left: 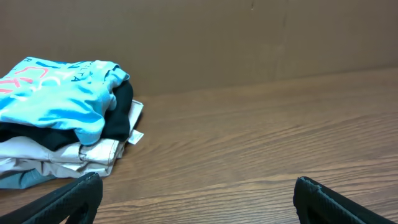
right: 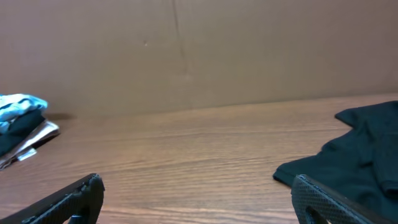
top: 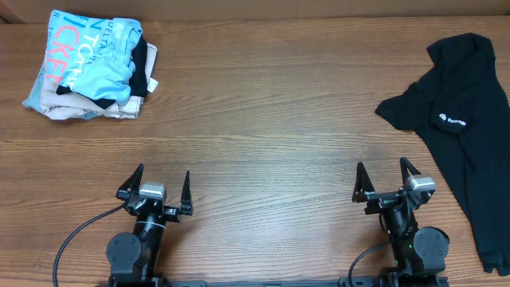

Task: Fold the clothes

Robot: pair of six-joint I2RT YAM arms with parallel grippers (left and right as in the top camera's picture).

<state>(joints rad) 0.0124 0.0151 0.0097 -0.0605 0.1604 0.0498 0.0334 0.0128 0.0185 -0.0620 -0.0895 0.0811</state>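
Near edge: left fingers [top: 131, 182] spread wide, empty, over bare desk [top: 263, 119]. Right fingers [top: 359, 182] likewise wide apart, holding nothing. Right side, near to far: black shirt [top: 466, 119] crumpled, unfolded, just right of right fingers, not touching. Far left: pile of folded garments [top: 92, 64], well apart. Step judged: start, nothing folded yet. Next move likely calls for right arm to reach shirt, pull it toward centre, spread it flat.

surface: wooden table [top: 263, 119] | far left: folded garment pile [top: 88, 68] | right edge: crumpled black shirt [top: 478, 159]
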